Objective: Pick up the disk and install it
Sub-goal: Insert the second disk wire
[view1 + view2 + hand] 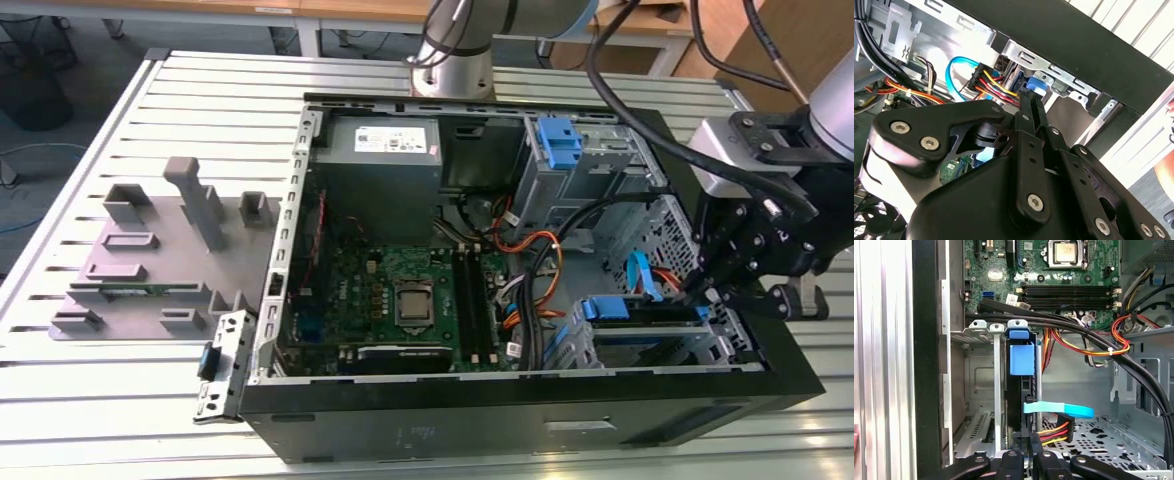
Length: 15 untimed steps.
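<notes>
The disk (pixel 638 338) sits in the lower drive bay of the open computer case (pixel 534 410), at the exterior view's right, with its blue tab (pixel 621 308) on top. In the first wrist view it stands edge-on, a dark slab (pixel 1015 395) under the blue tab (pixel 1021 360). My gripper (pixel 710 292) hangs over the case's right wall beside that bay. Its two black fingers (pixel 1026 452) lie pressed together, shut, with nothing between them. The fingertips (pixel 1032 102) reach the disk's end by the blue part (pixel 1037 85) and the power plug.
A light-blue data cable (pixel 1059 410) and red-yellow power wires (pixel 1056 432) cross right by the fingers. Thick black cables (pixel 1064 327) run past the bay's left end. An upper bay holds another blue bracket (pixel 558 140). The motherboard (pixel 400 290), grey power-supply box (pixel 380 140) and grey fixture (pixel 160 250) lie leftward.
</notes>
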Available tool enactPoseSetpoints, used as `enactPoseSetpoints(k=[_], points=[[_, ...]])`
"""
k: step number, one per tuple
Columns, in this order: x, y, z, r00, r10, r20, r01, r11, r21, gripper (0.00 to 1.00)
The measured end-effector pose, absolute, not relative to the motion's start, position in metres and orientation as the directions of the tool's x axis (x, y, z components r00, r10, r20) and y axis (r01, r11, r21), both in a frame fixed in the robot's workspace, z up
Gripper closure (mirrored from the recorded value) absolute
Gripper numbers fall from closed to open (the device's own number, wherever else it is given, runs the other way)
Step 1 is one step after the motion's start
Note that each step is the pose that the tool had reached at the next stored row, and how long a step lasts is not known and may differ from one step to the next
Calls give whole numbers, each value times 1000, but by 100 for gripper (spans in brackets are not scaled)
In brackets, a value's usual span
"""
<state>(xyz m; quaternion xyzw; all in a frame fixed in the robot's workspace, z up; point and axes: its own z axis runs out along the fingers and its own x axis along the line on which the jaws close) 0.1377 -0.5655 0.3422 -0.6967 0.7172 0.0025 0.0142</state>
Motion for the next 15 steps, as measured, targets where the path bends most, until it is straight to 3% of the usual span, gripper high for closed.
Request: enactPoseSetpoints(k=[12,14,15], points=[[138,-565,340,-29,-999,-23,-999,29,-16,83],[138,-565,340,-29,-999,-23,-999,29,-16,82],[137,-565,340,-29,-999,-23,-999,29,-16,76]])
